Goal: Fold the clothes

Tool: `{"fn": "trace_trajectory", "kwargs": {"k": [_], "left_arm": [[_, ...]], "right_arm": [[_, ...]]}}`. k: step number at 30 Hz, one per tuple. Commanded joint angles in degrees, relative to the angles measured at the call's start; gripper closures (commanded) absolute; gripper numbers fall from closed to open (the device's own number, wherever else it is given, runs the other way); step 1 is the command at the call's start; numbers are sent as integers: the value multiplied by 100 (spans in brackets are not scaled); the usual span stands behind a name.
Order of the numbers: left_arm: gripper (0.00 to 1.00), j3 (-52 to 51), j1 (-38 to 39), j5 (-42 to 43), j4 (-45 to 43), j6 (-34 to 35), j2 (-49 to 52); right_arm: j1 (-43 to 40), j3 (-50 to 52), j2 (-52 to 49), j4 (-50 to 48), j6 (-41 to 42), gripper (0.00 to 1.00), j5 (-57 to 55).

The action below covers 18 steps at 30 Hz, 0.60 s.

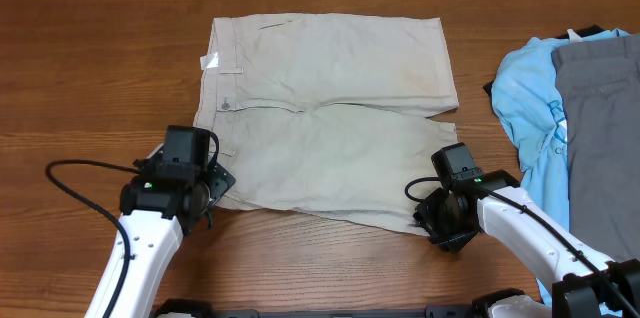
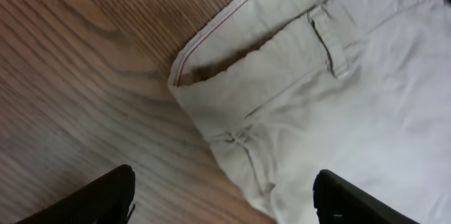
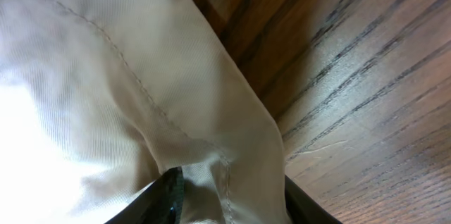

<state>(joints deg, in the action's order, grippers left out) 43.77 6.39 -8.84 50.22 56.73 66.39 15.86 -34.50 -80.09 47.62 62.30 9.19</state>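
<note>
The khaki shorts [image 1: 330, 118] lie spread flat in the middle of the wooden table [image 1: 100, 58], with the waistband at the left. The left gripper [image 2: 222, 189] is released, its fingers wide apart over the near waistband corner. The right gripper [image 3: 229, 189] has the near hem corner between its fingers, but I cannot tell if it is clenched on it.

left arm [image 1: 135, 253]: white link reaching forward, wrist pitched down | left tool [image 2: 224, 199]: fingers [image 2: 106, 196] spread wide, nothing pinched between them | right arm [image 1: 530, 230]: white link angled in toward left, wrist low | right tool [image 3: 229, 199]: fingers [image 3: 168, 192] part open, a fold of shorts [image 3: 106, 76] between them but unclear if clamped
</note>
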Motion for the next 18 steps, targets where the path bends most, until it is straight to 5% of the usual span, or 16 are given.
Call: {"fn": "trace_trajectory", "kwargs": {"k": [1, 9, 14, 16, 17, 18], "left_arm": [[16, -297, -11, -186, -267, 669, -2], [25, -966, -9, -223, -1165, 715, 138], [71, -992, -9, -321, -1388, 417, 378], [93, -992, -11, -321, -1416, 247, 404], [96, -992, -9, -321, -1419, 140, 404], [96, -992, -9, -319, -1423, 11, 404]], "right_arm": [[15, 144, -66, -83, -103, 58, -153], [15, 144, -66, -90, -103, 58, -162], [15, 144, -68, -85, -103, 59, -166], [15, 144, -66, -83, -107, 77, -188], [15, 144, -68, -83, -125, 94, -210], [15, 144, -68, -81, -125, 96, -232]]}}
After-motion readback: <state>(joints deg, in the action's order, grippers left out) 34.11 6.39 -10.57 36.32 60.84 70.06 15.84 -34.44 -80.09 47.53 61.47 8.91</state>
